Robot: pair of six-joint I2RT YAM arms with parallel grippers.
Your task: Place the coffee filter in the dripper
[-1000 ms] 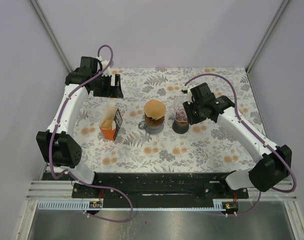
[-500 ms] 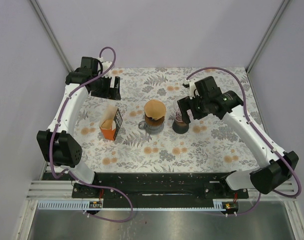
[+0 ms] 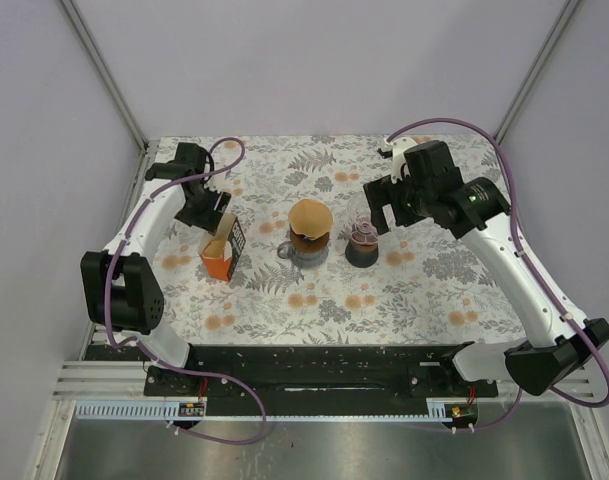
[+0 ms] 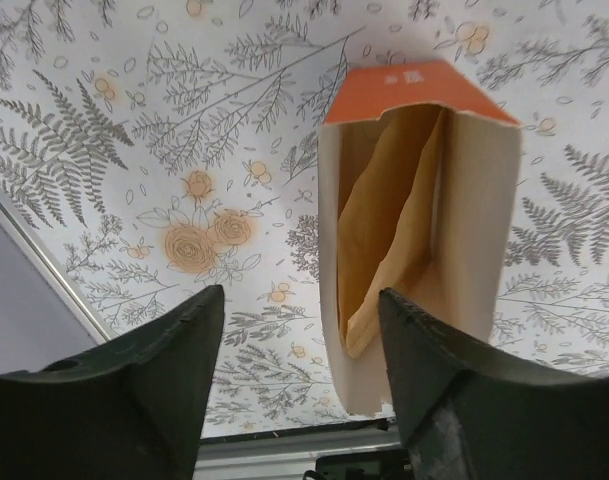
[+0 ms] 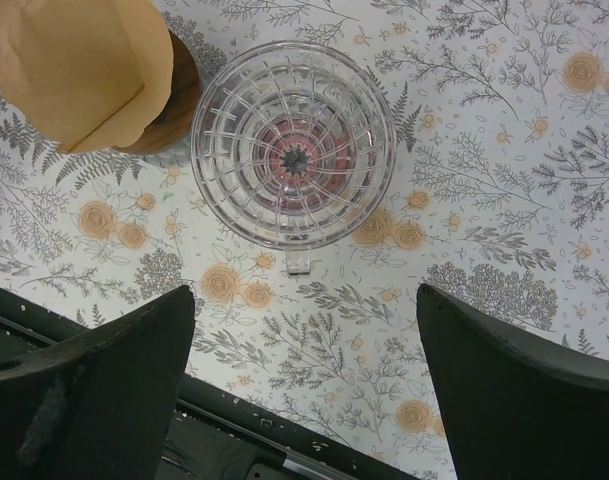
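An open orange filter box (image 3: 221, 250) stands left of centre with brown paper coffee filters (image 4: 384, 220) upright inside it. My left gripper (image 3: 212, 215) hovers just behind and above the box, open; in the left wrist view the left gripper (image 4: 302, 385) holds nothing, and the box's near wall (image 4: 474, 230) lies beside its right finger. The clear ribbed glass dripper (image 5: 292, 145) (image 3: 362, 238) sits on a dark base, with no filter in it. My right gripper (image 3: 376, 208) (image 5: 304, 380) is wide open above it, holding nothing.
A second brewer with a wooden collar (image 3: 309, 245) stands between box and dripper, a brown filter (image 5: 79, 70) resting on top of it. The black base rail (image 5: 234, 440) runs along the table's near edge. Grey walls enclose the floral table (image 3: 404, 300).
My left arm swung from the back-left corner to the filter box, its jaws narrowing somewhat. My right gripper opened off the glass dripper and pulled up and away.
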